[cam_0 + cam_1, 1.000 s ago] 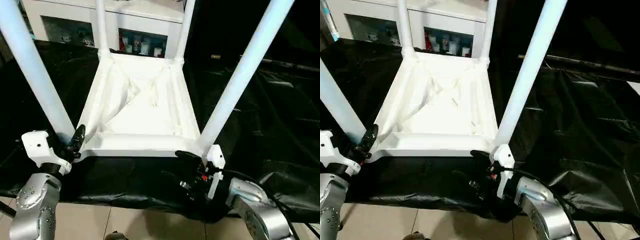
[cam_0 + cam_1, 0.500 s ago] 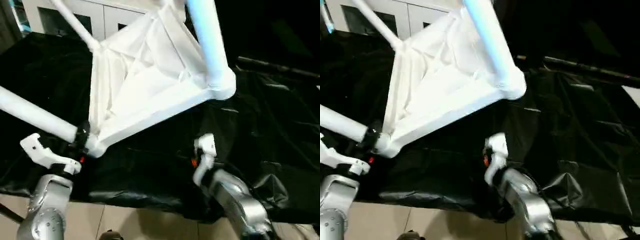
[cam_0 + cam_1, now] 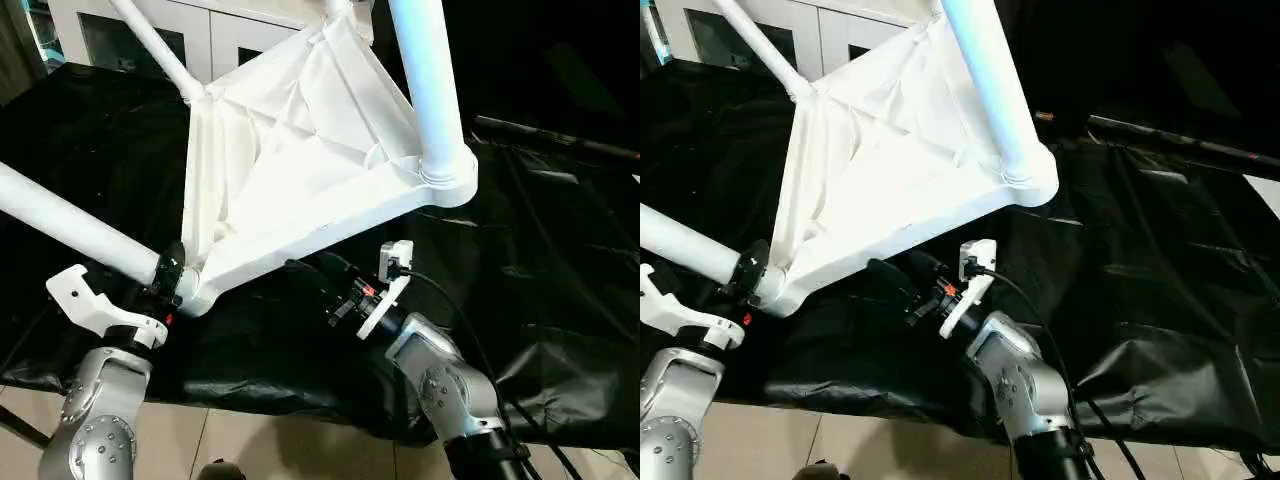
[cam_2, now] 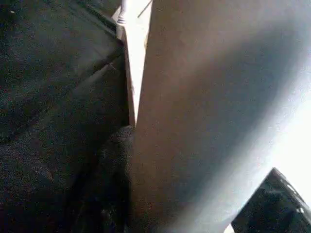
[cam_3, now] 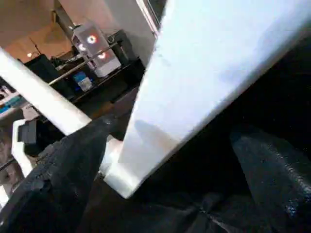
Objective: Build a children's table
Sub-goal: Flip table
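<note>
Left claw [image 3: 170, 283] clamped on near-left leg [image 3: 75, 228] at corner socket; our fingertips half hidden behind it. Tabletop [image 3: 300, 160] overturned, tilted, ribbed underside up, smooth white plastic; tubular legs cut off at frame edges. Right claw [image 3: 892, 280] wide apart under near edge, holding nothing. Crinkled black sheet [image 3: 540, 250] covers bench; white cabinet [image 3: 150, 30] behind.

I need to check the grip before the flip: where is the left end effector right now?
In the left eye view, the left end effector is at lower left, closed on the tabletop corner where a leg plugs in, above the black sheet.
</note>
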`<state>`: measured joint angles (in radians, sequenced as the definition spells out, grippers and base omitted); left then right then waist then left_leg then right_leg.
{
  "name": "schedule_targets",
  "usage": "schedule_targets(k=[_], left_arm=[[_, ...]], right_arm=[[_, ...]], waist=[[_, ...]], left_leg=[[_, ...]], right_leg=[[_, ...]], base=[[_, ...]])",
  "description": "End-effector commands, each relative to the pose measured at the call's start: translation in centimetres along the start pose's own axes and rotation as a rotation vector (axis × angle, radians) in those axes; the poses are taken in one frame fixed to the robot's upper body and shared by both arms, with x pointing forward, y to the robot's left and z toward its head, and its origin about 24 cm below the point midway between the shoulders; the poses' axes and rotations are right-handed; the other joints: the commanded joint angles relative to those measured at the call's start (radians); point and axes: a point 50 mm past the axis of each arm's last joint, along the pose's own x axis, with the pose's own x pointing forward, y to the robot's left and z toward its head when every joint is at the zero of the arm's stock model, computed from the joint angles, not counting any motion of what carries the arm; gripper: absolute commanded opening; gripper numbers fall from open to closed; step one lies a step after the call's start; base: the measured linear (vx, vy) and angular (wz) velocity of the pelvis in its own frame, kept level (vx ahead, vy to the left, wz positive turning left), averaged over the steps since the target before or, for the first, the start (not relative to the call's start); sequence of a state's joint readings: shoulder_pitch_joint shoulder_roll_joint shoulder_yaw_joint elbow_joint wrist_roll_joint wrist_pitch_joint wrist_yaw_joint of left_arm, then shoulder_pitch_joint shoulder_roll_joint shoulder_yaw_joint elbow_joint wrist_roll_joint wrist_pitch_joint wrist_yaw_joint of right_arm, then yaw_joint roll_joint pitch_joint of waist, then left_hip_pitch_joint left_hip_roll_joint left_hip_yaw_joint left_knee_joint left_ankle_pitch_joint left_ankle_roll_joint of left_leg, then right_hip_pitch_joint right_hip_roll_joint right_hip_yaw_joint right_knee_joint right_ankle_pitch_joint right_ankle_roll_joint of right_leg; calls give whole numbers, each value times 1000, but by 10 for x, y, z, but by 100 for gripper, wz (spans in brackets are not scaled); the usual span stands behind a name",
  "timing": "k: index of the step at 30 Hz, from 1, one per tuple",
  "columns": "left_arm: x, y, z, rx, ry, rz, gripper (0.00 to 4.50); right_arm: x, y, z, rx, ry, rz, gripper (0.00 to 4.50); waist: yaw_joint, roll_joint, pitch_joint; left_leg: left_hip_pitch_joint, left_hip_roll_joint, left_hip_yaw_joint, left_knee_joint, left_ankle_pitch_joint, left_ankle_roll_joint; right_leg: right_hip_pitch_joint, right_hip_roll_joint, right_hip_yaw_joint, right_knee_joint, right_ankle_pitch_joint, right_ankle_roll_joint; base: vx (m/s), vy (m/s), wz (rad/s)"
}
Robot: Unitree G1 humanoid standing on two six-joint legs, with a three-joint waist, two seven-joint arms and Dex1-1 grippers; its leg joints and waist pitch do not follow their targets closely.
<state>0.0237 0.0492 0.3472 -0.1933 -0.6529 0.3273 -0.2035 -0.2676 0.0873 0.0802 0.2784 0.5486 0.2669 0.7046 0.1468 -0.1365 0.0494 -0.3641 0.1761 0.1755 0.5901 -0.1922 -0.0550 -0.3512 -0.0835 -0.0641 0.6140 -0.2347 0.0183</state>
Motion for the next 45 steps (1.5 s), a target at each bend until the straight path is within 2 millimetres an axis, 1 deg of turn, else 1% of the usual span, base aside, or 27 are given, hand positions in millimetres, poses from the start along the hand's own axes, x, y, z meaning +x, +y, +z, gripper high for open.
schedule_targets(k=[1, 3, 7, 8, 9, 10, 12, 13, 15, 16, 17, 18, 21, 23, 27, 30, 31, 32, 35, 36, 37, 39, 40, 41, 42, 43, 45], left_arm=[[5, -15, -6, -55, 9, -57, 226], [6, -17, -7, -52, 13, -64, 226], [8, -22, -11, -33, 20, -74, 226], [10, -24, -12, -24, 19, -71, 225], [10, -24, -13, -14, 17, -63, 225], [10, -24, -13, -11, 16, -62, 225], [12, -25, -15, 23, 9, -44, 225], [13, -24, -15, 34, 2, -33, 225], [14, -25, -15, 43, -7, -23, 224], [14, -26, -15, 50, -11, -19, 224], [15, -26, -15, 69, -13, -14, 223], [16, -29, -16, 94, -15, -23, 223], [15, -33, -17, 112, -15, -39, 222], [13, -37, -18, 132, -20, -53, 222], [10, -43, -17, 159, -45, -69, 222], [6, -51, -21, 175, -36, -111, 222], [5, -53, -21, 185, -33, -120, 222], [4, -56, -21, 201, -36, -140, 222], [4, -57, -21, 219, -36, -149, 222], [4, -58, -21, 226, -40, -155, 222], [4, -58, -21, 232, -38, -157, 222], [4, -59, -21, 262, -35, -170, 222], [4, -59, -20, 279, -31, -176, 222], [5, -59, -20, 280, -30, -177, 222], [5, -60, -20, 286, -28, -178, 222], [5, -59, -20, 300, -28, -175, 222], [6, -58, -18, 311, -27, -174, 222]], right_arm=[[2, -8, 8, 18, -64, -66, 450], [5, -15, 12, 44, -96, -130, 450], [13, -17, 17, 89, -108, -105, 450], [17, -16, 20, 113, -124, -79, 450], [19, -15, 22, 124, -128, -61, 450], [20, -15, 22, 126, -129, -58, 450], [24, -12, 26, 147, -139, -14, 450], [25, -10, 27, 157, -143, 12, 450], [26, -9, 29, 171, -148, 39, 450], [27, -8, 29, 175, -149, 47, 450], [28, -8, 30, 178, -153, 51, 450], [28, -12, 31, 179, -159, 18, 450], [29, -20, 33, 190, -181, -63, 450], [28, -32, 36, 224, -220, -177, 450], [26, -39, 39, 276, -253, -234, 450], [23, -43, 42, 391, -322, -260, 450], [23, -44, 42, 409, -333, -254, 450], [23, -44, 42, 440, -345, -251, 432], [22, -43, 41, 474, -363, -243, 404], [22, -43, 41, 501, -370, -238, 394], [21, -43, 40, 508, -369, -238, 394], [20, -43, 37, 541, -372, -236, 368], [19, -43, 36, 559, -374, -236, 368], [19, -43, 36, 560, -375, -236, 353], [19, -44, 35, 565, -374, -237, 346], [18, -44, 34, 593, -376, -238, 339], [18, -44, 32, 619, -377, -240, 322]], waist=[[-1, 21, -46], [-3, 21, -46], [-5, 21, -50], [-7, 7, -50], [-4, 14, -52], [-4, 15, -52], [-4, 9, -52], [-1, 7, -53], [0, 9, -52], [1, -1, -51], [2, 1, -51], [2, 4, -50], [0, 2, -50], [0, 1, -51], [-3, 1, -52], [-4, -2, -55], [-3, -2, -56], [-2, 1, -56], [-2, 0, -55], [-1, 8, -55], [-3, 4, -55], [-1, 14, -56], [-1, 24, -56], [-2, 19, -56], [0, 21, -57], [1, 32, -58], [2, 27, -57]], left_leg=[[23, 64, -26, -92, -175, -80], [22, 63, -25, -92, -177, -85], [21, 64, -25, -88, -151, -77], [19, 63, -25, -86, -132, -70], [20, 62, -25, -84, -113, -59], [20, 62, -24, -83, -102, -56], [21, 62, -23, -80, -65, -44], [21, 62, -23, -79, -63, -42], [22, 64, -23, -80, -66, -46], [20, 64, -23, -81, -74, -47], [22, 64, -23, -82, -81, -49], [24, 66, -24, -84, -91, -58], [24, 66, -25, -86, -108, -79], [26, 65, -23, -83, -97, -89], [22, 64, -23, -82, -97, -83], [20, 63, -23, -76, -56, -59], [21, 62, -21, -73, -45, -50], [20, 62, -21, -73, -38, -45], [20, 62, -20, -73, -39, -46], [20, 63, -20, -74, -46, -50], [20, 63, -20, -74, -51, -52], [22, 63, -21, -75, -67, -67], [22, 62, -22, -75, -72, -76], [22, 62, -21, -75, -73, -77], [20, 61, -21, -75, -71, -80], [20, 60, -22, -73, -65, -84], [18, 59, -20, -72, -63, -76]], right_leg=[[17, -68, 48, -58, -10, -111], [16, -68, 49, -56, -15, -113], [19, -69, 47, -54, 21, -112], [22, -67, 47, -54, 37, -111], [22, -68, 47, -50, 56, -115], [22, -68, 46, -50, 68, -116], [21, -64, 45, -48, 100, -113], [23, -65, 45, -48, 102, -112], [22, -65, 44, -48, 99, -110], [24, -66, 45, -48, 82, -107], [23, -67, 44, -51, 68, -106], [20, -68, 44, -52, 51, -103], [19, -69, 43, -51, 33, -103], [17, -69, 43, -50, 39, -103], [19, -69, 44, -49, 51, -98], [23, -65, 43, -42, 116, -103], [22, -64, 43, -42, 129, -104], [22, -64, 43, -42, 133, -106], [21, -64, 42, -43, 119, -109], [20, -64, 42, -42, 112, -110], [20, -63, 43, -44, 108, -109], [19, -63, 42, -43, 106, -112], [18, -61, 41, -42, 116, -113], [18, -60, 41, -43, 120, -113], [20, -62, 41, -41, 125, -118], [20, -62, 42, -38, 146, -121], [21, -61, 42, -37, 168, -128]], base=[[0, 0, 0], [0, 0, 0], [0, 0, 0], [0, 0, 0], [0, 0, 0], [0, 0, 0], [0, 0, 0], [0, 0, 0], [0, 0, 0], [0, 0, 0], [0, 0, 0], [0, 0, 0], [0, 0, 0], [0, 0, 0], [0, 0, 0], [0, 0, 0], [0, 0, 0], [0, 0, 0], [0, 0, 0], [0, 0, 0], [0, 0, 0], [0, 0, 0], [0, 0, 0], [0, 0, 0], [0, 0, 0], [0, 0, 0], [0, 0, 0]])
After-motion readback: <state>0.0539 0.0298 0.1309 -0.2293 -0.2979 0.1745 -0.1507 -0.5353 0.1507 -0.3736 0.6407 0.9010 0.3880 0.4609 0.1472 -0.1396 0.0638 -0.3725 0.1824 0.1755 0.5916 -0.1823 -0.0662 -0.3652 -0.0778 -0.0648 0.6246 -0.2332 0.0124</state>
